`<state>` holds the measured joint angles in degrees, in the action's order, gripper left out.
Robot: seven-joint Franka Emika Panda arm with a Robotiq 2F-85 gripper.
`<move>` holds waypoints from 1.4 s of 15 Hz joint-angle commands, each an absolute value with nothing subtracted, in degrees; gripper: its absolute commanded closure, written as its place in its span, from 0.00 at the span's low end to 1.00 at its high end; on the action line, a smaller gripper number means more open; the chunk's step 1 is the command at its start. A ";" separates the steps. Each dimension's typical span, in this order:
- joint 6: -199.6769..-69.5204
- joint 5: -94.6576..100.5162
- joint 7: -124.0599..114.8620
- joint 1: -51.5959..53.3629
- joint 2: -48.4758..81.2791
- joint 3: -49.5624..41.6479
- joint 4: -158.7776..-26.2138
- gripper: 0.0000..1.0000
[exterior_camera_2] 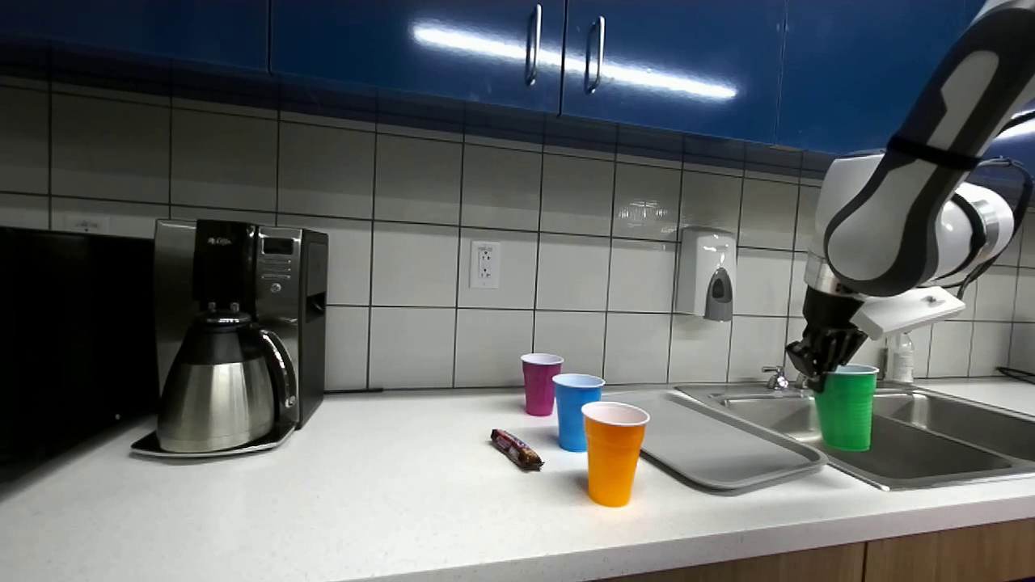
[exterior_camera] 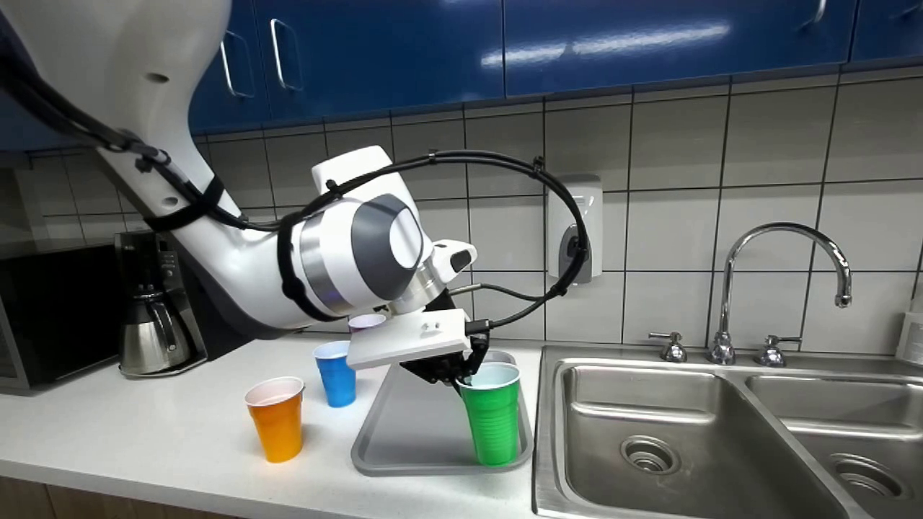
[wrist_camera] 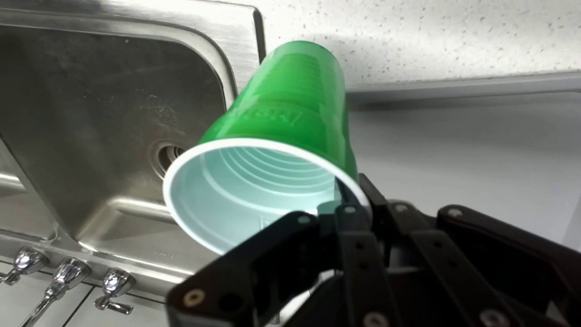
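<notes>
Wrist view: grasping green cup [wrist_camera: 281, 109] with claw [wrist_camera: 356, 188], clamped astride its rim, middle of frame. Judging by both exterior views, picked up already, apparently hanging clear of tray [exterior_camera_2: 720, 449]; not yet released. Untouched on counter [exterior_camera_2: 323, 509], right of centre in an exterior view: orange cup [exterior_camera_2: 614, 461], blue cup [exterior_camera_2: 572, 416], purple cup [exterior_camera_2: 540, 390].

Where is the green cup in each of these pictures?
In an exterior view: the green cup is just right of centre, low down.
In an exterior view: green cup toward the right, below mid-height.
Wrist view: green cup near the middle.
Shared landmark: steel sink, in all three.
</notes>
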<state>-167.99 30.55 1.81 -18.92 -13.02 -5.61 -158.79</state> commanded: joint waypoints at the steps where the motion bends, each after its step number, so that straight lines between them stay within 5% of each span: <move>1: -169.85 35.95 -2.57 -21.33 -12.36 -4.56 -159.11 0.99; 21: -173.32 56.08 -21.83 -22.60 -8.15 -5.70 -158.99 0.99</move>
